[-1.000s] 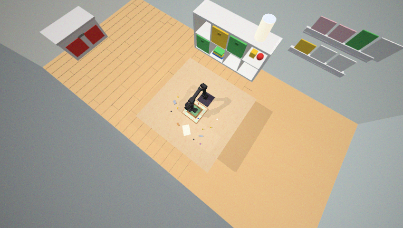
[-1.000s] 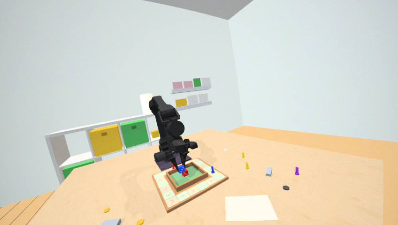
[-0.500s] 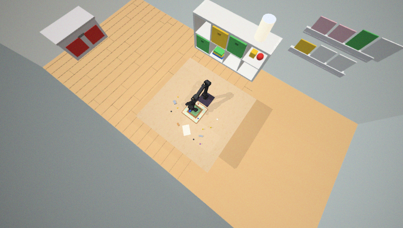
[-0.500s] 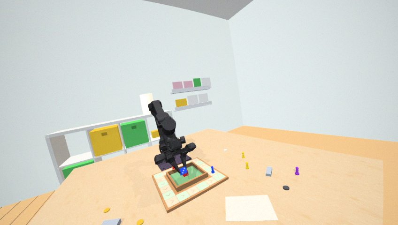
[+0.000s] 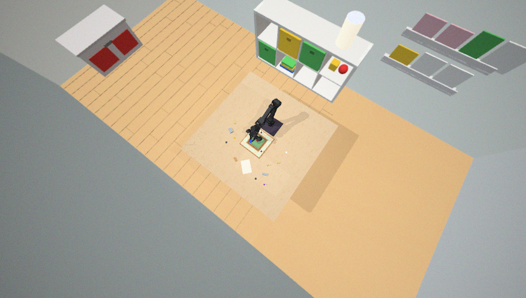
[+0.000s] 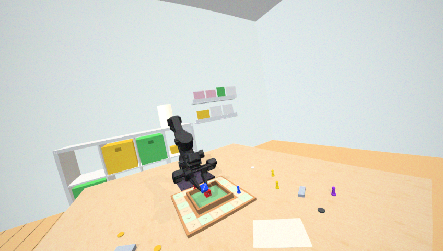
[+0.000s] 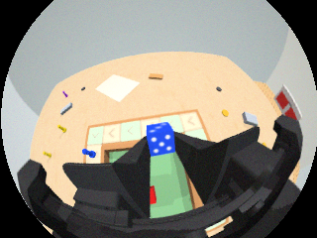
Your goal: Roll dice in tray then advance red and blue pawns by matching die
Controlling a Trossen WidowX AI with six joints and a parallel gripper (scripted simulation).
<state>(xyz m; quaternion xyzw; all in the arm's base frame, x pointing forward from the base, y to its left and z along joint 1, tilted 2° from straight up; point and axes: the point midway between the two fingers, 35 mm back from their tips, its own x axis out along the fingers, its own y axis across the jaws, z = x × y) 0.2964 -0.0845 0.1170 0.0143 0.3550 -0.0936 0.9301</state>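
Note:
My gripper (image 6: 203, 187) (image 7: 159, 137) is shut on the blue die (image 6: 203, 187) (image 7: 160, 139) (image 5: 250, 140) and holds it above the tray. The red die (image 6: 207, 193) (image 7: 153, 194) rests on the green floor of the tray (image 6: 217, 204); in the wrist view it is partly hidden by a finger. The blue pawn (image 6: 238, 189) (image 7: 89, 153) (image 5: 261, 151) stands on the board's track, outside the tray. The red pawn (image 5: 261, 131) (image 6: 195, 187) stands on the side of the board (image 6: 188, 235) nearest the arm's base; it is mostly hidden by the gripper in the exterior view.
A white sheet (image 6: 281, 233) (image 7: 118, 87) lies in front of the board. Yellow pawns (image 6: 277, 184) (image 6: 272, 173), a purple pawn (image 6: 333, 191), a grey block (image 6: 301, 191) and a black disc (image 6: 321, 210) lie to its right. Yellow discs (image 6: 120, 234) (image 6: 157, 248) lie at the front left.

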